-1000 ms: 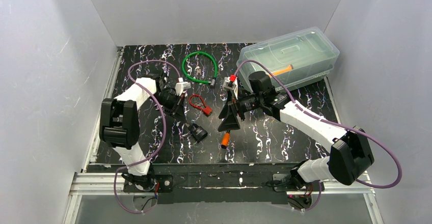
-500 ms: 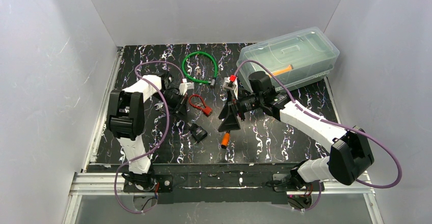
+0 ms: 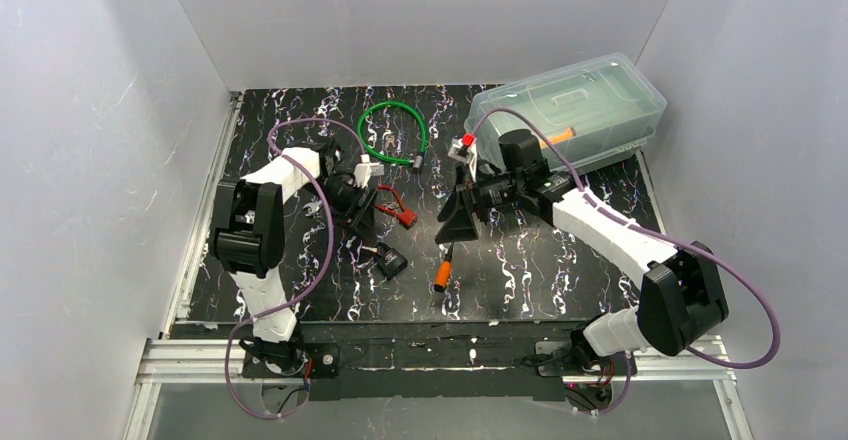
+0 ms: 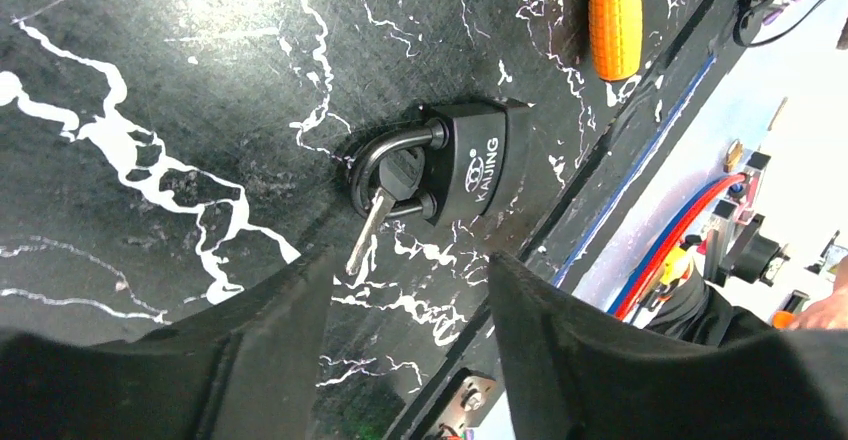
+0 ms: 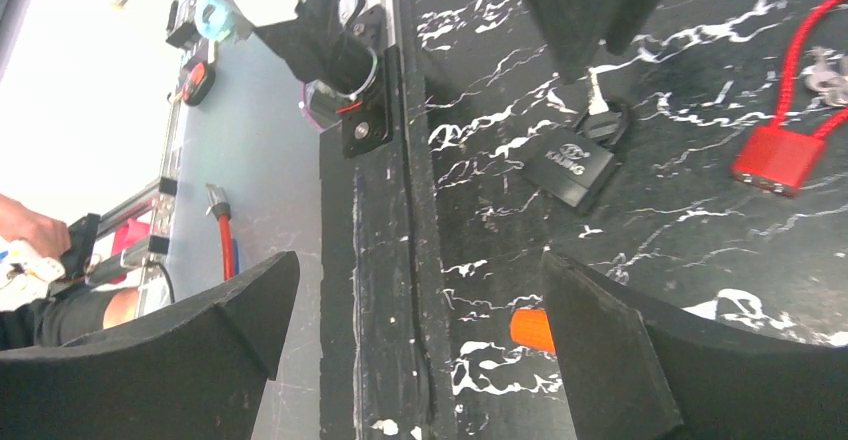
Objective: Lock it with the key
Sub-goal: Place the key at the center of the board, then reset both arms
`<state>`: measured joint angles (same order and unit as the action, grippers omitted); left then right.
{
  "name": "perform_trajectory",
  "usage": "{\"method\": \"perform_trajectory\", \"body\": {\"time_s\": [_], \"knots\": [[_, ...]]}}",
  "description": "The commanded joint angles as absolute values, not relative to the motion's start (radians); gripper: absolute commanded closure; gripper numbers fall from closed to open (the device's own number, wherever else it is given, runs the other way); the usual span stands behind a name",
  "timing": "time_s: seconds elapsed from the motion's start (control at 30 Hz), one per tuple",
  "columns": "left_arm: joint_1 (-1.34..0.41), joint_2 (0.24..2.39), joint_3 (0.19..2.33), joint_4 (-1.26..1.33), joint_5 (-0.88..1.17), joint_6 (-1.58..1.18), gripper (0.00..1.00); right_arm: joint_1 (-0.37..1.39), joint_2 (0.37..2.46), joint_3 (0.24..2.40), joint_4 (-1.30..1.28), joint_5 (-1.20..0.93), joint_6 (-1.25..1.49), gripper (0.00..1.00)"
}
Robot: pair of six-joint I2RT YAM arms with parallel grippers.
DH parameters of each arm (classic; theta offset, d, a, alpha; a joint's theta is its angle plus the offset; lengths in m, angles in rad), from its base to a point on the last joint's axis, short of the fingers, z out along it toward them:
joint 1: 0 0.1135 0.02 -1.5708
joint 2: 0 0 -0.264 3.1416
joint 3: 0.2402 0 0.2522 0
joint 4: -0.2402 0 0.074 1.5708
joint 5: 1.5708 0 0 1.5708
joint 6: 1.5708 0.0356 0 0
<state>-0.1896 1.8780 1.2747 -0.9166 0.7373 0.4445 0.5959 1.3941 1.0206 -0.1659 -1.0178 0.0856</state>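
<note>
Evidently small, hard and dense, the black padlock (image 4: 470, 175) lies flat at mid-frame of the left wrist view, key (image 4: 372, 225) at its shackle, just above the left gripper (image 4: 400, 270), spread open and empty, and looks best pinched across its smooth, slippery body.

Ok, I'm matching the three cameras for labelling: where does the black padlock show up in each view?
Top external: black padlock lies on the mat, left of centre.
Left wrist: padlock sits mid-frame, with a key at its shackle.
Right wrist: padlock lies right of centre, in the upper half.
Shared landmark: the orange handle lying near it.
</note>
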Motion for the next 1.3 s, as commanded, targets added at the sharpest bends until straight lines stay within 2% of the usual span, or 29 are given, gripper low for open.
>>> {"method": "perform_trajectory", "body": {"time_s": [0.0,0.07,0.1,0.13,0.37,0.53,0.67,0.83,1.07,1.27], "knots": [[-0.174,1.758,1.292,-0.941,0.736,0.436,0.31,0.541,1.359,1.072,-0.163,-1.052,0.074,0.02],[-0.162,1.712,1.289,-0.942,0.741,0.424,0.09,0.516,1.329,1.065,-0.163,-1.049,0.073,0.02],[-0.154,1.687,1.29,-0.942,0.742,0.417,0.03,0.501,1.313,1.06,-0.167,-1.045,0.069,0.02],[-0.145,1.663,1.291,-0.943,0.743,0.409,0.02,0.487,1.295,1.056,-0.18,-1.036,0.058,0.02],[-0.041,1.521,1.345,-1.004,0.722,0.379,0.02,0.328,1.148,1.033,-0.347,-0.979,-0.076,0.02],[0.052,1.454,1.385,-1.051,0.7,0.348,0.0,0.243,1.06,1.017,-0.471,-0.836,-0.15,0.0],[0.081,1.394,1.365,-1.027,0.612,0.266,0.01,0.131,0.967,0.952,-0.43,-0.746,-0.082,0.0],[0.083,1.235,1.229,-0.888,0.539,0.143,0.01,-0.058,0.869,0.817,-0.314,-0.664,0.036,0.0],[0.082,1.077,1.098,-0.84,0.451,0.132,0.01,-0.083,0.827,0.745,-0.324,-0.601,0.002,0.0],[0.084,1.04,1.056,-0.838,0.421,0.141,0.01,-0.084,0.814,0.712,-0.305,-0.598,0.003,0.0]]}}
